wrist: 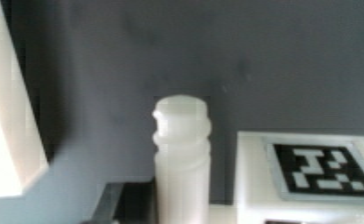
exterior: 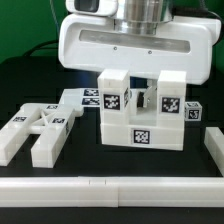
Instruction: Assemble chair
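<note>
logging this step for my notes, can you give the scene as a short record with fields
stack: white tagged blocks joined, mid table
gripper: shut, down between the stack's top blocks; what it holds is hidden
loose parts: tagged pieces at the exterior view's left, apart from the stack
cube: small, tagged, beside the stack at the exterior view's right; contact unclear
rail: long, plain, along the near edge

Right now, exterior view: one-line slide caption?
Gripper low over the tagged white chair assembly; loose parts at the exterior view's left.
</note>
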`<state>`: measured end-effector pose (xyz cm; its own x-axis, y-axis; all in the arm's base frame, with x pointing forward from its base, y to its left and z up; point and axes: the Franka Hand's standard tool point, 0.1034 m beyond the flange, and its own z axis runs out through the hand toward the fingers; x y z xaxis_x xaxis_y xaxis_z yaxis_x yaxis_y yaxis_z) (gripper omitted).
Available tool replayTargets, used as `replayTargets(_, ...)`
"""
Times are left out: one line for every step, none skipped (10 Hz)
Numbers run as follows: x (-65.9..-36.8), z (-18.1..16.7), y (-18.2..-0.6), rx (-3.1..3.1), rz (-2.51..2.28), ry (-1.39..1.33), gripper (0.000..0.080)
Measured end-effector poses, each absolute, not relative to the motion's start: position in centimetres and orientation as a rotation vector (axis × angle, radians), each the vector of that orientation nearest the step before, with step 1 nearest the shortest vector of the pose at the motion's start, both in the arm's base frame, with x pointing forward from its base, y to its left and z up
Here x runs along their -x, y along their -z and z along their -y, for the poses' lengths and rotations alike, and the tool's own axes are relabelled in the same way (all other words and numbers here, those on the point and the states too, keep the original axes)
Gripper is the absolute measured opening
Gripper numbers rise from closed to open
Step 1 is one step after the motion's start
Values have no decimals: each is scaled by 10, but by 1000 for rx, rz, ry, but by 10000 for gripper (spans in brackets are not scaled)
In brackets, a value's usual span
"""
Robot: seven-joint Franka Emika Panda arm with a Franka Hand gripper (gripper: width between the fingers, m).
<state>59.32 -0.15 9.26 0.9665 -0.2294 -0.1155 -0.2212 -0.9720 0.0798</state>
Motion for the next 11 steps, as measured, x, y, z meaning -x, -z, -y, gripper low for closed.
replayTargets(-598,8,-96,-3051,284,327,248)
replayTargets(-603,16,-98,-3053,197,468,248)
replayTargets(-609,22,-98,-3053,130,586,248)
replayTargets(-604,25,-99,-3033,137,749,248)
replayTargets(-599,28,-98,-2998,159,869,248)
replayTargets(-594,31,-95,-2958,168,995,248)
replayTargets(-589,32,-93,-2918,158,1105,248)
replayTargets(-579,32,-89,-2858,139,1250,248)
replayTargets(-574,30,-86,-2824,114,1345,248)
replayTargets(-568,28,-87,-2813,112,1380,248)
replayTargets(-552,25,-93,-2787,119,1465,248)
